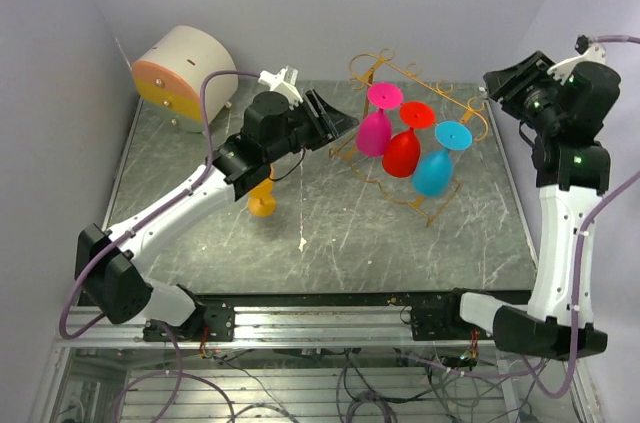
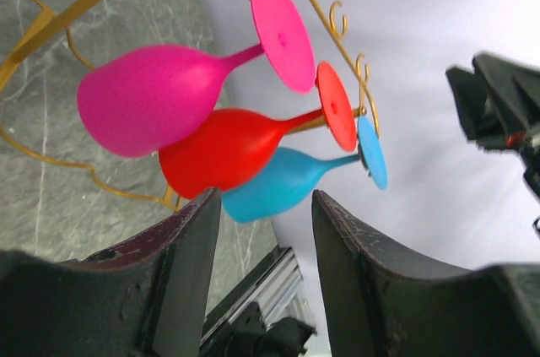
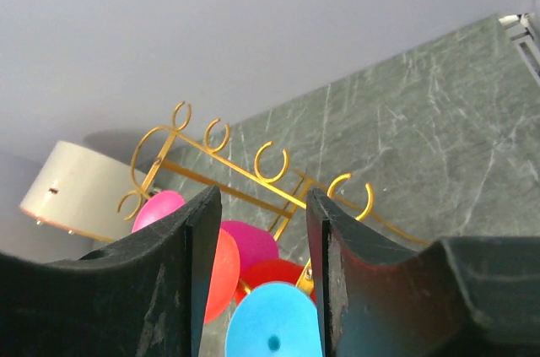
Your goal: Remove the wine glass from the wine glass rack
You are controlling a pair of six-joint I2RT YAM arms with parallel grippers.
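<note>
The gold wire wine glass rack (image 1: 425,78) stands at the back middle of the table. Three glasses hang from it upside down: pink (image 1: 374,130), red (image 1: 402,151) and blue (image 1: 435,170). My left gripper (image 1: 340,124) is open and empty just left of the pink glass. In the left wrist view the pink (image 2: 152,100), red (image 2: 228,150) and blue (image 2: 278,188) glasses lie just beyond the open left gripper (image 2: 263,205). My right gripper (image 1: 494,84) is open and empty, raised to the right of the rack. The right wrist view shows the rack's scrolls (image 3: 274,163) and the blue glass's foot (image 3: 274,323).
A round cream-and-orange drawer box (image 1: 182,73) sits at the back left and also shows in the right wrist view (image 3: 72,188). An orange glass (image 1: 262,200) rests on the table, partly hidden under my left arm. The table's grey marbled top (image 1: 330,243) has raised side rails.
</note>
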